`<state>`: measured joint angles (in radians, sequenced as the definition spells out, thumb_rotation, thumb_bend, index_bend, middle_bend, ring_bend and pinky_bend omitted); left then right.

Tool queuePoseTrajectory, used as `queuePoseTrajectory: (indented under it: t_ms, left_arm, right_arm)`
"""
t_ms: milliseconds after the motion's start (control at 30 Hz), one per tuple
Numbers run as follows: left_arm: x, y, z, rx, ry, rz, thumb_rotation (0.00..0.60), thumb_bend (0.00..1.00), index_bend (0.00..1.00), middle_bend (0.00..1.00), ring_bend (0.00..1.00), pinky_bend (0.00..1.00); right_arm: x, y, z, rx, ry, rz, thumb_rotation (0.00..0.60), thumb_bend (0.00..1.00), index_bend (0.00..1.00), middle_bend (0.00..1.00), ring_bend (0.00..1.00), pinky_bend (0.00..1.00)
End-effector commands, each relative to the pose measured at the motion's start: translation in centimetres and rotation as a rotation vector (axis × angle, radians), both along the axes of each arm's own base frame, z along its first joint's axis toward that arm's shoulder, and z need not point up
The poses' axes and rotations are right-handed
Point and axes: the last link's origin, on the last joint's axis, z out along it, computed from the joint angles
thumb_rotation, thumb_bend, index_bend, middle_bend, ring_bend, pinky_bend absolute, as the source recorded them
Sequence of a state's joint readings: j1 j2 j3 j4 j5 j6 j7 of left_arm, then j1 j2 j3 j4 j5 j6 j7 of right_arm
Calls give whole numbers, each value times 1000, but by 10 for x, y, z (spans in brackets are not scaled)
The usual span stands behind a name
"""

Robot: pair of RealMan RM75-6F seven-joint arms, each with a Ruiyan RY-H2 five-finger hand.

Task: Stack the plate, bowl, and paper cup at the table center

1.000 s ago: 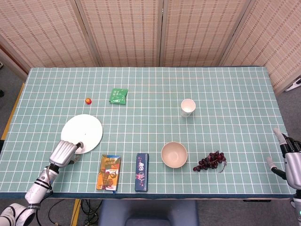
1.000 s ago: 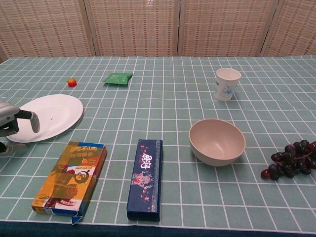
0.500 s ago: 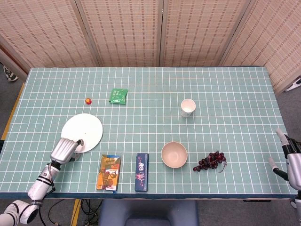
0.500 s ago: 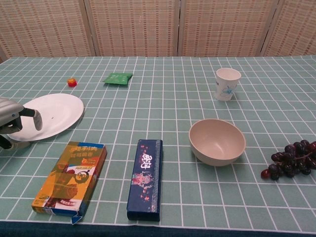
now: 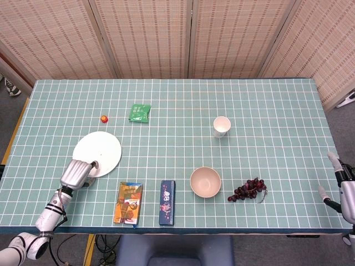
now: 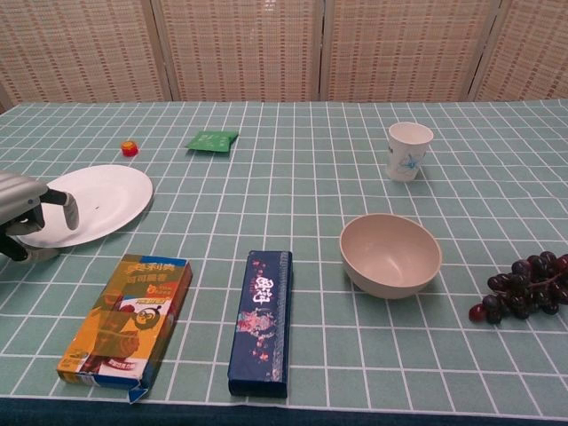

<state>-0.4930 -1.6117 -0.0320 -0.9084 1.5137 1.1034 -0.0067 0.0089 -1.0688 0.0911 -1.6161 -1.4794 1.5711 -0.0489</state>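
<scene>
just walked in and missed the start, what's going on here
A two-armed robot is starting a stacking job. Its left hand grips the near edge of the white plate at the table's left side. The bowl and paper cup sit apart on the right half, untouched. The right hand hangs off the table's right edge, holding nothing. Nothing is stacked yet.
</scene>
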Motion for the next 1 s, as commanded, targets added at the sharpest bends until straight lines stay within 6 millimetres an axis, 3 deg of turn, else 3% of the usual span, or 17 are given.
queuePoseTrajectory:
  t_ms: [33, 433, 1000]
  left_arm:
    - [0, 3, 0, 4, -3, 8, 600, 267, 437, 1000, 1000, 1000]
    - [5, 17, 1, 76, -89, 6, 600, 367, 476, 1000, 1000, 1000]
    - [32, 34, 22, 207, -311, -107, 600, 439, 598, 1000, 1000, 1000]
  right_arm:
    - [0, 0, 0, -2, 0, -2, 600, 277, 65, 182, 220, 251]
    - [-1, 1, 1, -7, -1, -8, 600, 278, 65, 189, 226, 252]
    - [2, 4, 4, -19, 1, -4, 600, 276, 65, 196, 231, 252]
